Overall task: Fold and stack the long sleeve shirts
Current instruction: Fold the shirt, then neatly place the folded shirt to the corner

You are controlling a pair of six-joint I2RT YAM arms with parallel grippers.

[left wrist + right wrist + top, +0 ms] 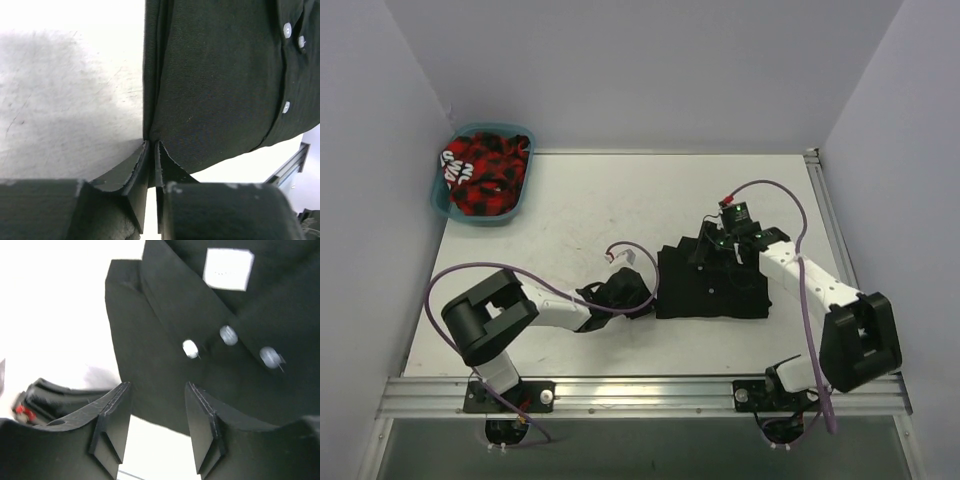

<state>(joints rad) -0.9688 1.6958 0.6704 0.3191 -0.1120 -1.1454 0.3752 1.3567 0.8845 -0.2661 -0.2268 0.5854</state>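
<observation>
- The black shirt (pixel 712 285) lies partly folded in the middle of the table (pixel 570 210), between my two arms.
- My left claw (pixel 151 146) is pinched narrow at the shirt's left edge, and the hem seems caught at my tips.
- My right claw (pixel 157 390) hangs half open over the buttons (pixel 190 348) near the white label (pixel 228 269), holding nothing.
- The cloth looks light, soft and limp, so I expect it to sag and slide. I judge edges and corners the best holds, with all layers pinched together, away from the buttons.
</observation>
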